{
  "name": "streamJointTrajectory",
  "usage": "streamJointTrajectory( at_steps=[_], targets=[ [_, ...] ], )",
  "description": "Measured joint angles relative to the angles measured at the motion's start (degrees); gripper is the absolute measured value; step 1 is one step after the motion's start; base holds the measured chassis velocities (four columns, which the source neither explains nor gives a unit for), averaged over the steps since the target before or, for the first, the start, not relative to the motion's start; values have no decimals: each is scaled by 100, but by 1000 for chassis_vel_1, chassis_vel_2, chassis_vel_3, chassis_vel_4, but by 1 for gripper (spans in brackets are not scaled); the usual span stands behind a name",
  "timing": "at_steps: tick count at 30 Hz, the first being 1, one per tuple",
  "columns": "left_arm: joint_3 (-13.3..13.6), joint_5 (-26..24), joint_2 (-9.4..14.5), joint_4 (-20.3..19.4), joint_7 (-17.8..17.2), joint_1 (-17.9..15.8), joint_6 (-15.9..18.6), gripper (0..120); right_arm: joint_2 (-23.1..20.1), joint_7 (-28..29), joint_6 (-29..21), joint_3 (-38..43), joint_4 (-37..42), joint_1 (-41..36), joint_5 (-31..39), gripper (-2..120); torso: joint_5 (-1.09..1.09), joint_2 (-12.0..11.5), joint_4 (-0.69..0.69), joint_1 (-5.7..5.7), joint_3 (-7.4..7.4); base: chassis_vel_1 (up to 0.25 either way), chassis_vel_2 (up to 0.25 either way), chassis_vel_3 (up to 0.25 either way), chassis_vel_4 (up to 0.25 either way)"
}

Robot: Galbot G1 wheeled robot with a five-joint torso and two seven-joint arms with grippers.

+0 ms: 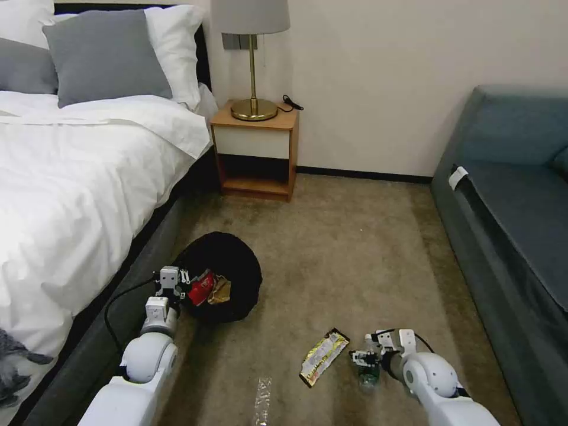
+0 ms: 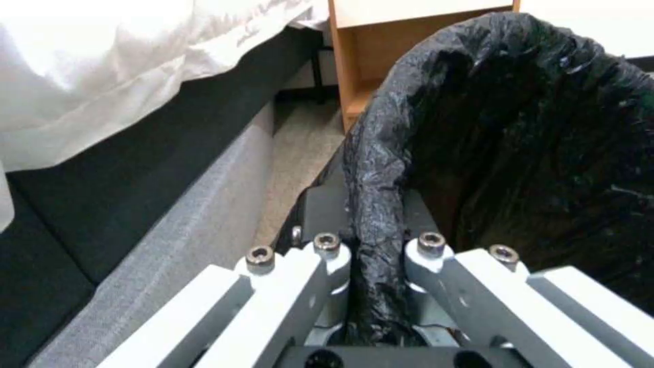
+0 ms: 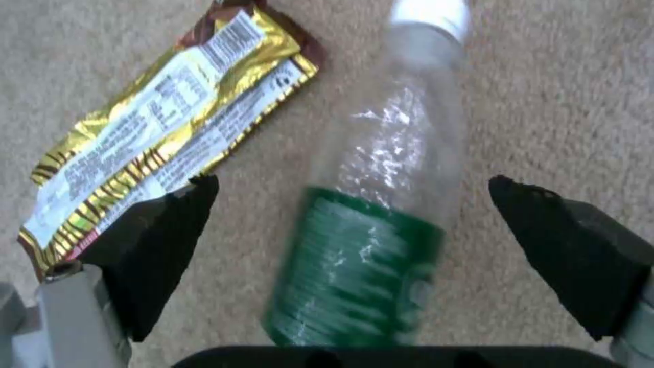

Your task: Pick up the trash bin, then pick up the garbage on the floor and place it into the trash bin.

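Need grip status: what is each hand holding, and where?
Left hand clamps the trash bin by its bag-lined rim. Right hand holds nothing, open around the bottle.

The head camera looks forward and down from high up over the carpet point(image 1: 355, 260), with the bed point(image 1: 71, 195) on the left, the sofa point(image 1: 509, 201) on the right and the nightstand point(image 1: 255, 151) ahead by the wall. The left wrist camera sits very close behind the left gripper point(image 2: 378, 245), facing along the bin point(image 2: 531, 153) rim toward the nightstand point(image 2: 381, 46), so it shares bin point(image 1: 228, 272), bed and nightstand with the head view. The right wrist camera looks down at the carpet from close above, between the fingers point(image 3: 170, 235) of the right gripper point(image 3: 354, 225), at the bottle point(image 3: 381, 214) and wrapper point(image 3: 163, 122), which the head view shows small near its lower edge.
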Motion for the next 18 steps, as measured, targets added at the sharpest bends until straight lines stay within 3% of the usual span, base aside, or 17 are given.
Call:
streamJointTrajectory(
  at_steps=[12, 18],
  targets=[
    [53, 21, 6, -16, 14, -10, 0, 4, 92, -118, 98, 29, -186, -52, -181, 100, 0, 0, 0, 0, 0, 0, 0, 0, 0],
    [64, 11, 10, -16, 15, -11, 0, 4, 115, -189, 159, 40, -316, -21, -271, 84, 0, 0, 0, 0, 0, 0, 0, 0, 0]
  ],
)
